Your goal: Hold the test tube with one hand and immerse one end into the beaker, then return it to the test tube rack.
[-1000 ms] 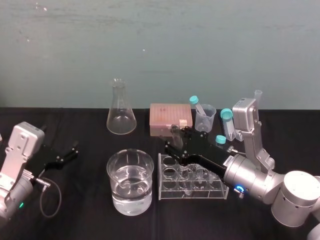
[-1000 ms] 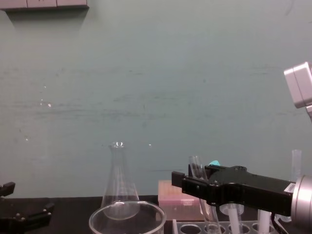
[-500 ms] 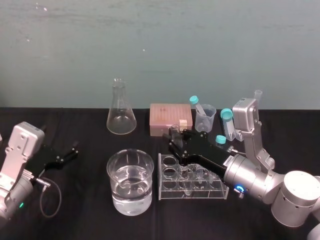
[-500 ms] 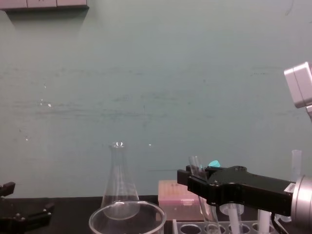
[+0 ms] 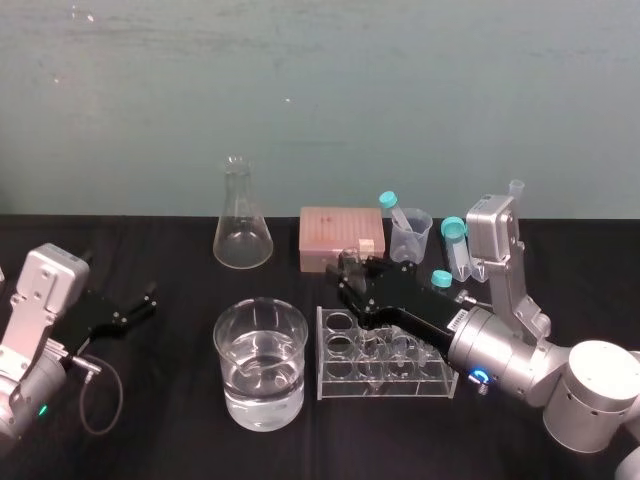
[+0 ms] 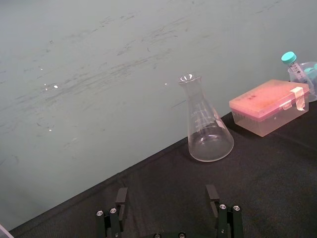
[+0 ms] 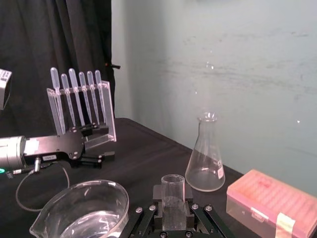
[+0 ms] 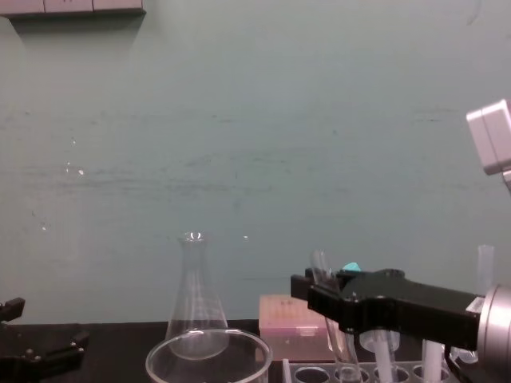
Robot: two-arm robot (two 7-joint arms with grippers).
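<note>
The black table (image 5: 160, 400) bears beaker (image 5: 260, 400) (part full), test tube rack (image 5: 385, 388), flask (image 5: 242, 222) and pink box (image 5: 340, 236).

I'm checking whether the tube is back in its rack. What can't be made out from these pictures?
The test tube's lower end: head view, the right gripper holding it covers it; chest view, the bottom edge cuts it off.
Which test tube rack hole it is over: head view, same gripper hides it.
The beaker's water level: chest view, below the bottom edge.
Left gripper, parked at left, hides nothing.
</note>
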